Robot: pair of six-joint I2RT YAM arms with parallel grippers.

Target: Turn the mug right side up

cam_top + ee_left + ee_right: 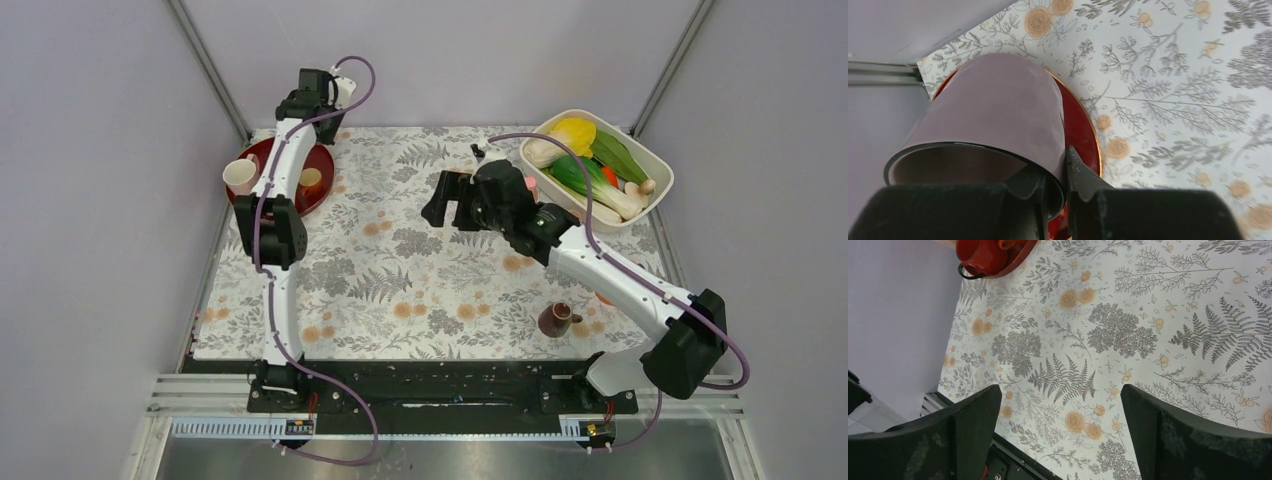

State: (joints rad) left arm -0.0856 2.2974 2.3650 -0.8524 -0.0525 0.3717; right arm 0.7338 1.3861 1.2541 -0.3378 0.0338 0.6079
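- Hidden, overhead view: the tips of my left claw (1057, 172) are lost behind my own forearm, above the red tray (322, 165). Only the wrist view shows them.
- Hidden: the mug (993, 110) shows no handle in any view. Its near rim runs behind my fingers. I cannot tell whether it rests on the tray or hangs just over it.
- Cut off: a glossy red mug (980, 255) at the tray's rim, sliced by the top edge of the right wrist view.
- Left claw: clamped on the mug's wall at the rim, one finger (1030, 185) inside the mouth and the other outside.
- Mug: dusky pink and tapered, mouth toward my wrist camera, narrow base pointing away. It sits over the tray near the table's far left corner.
- Right claw (1060, 390): fingers wide apart, gripping nothing, above the floral cloth (1108, 335) and well apart from the mug.
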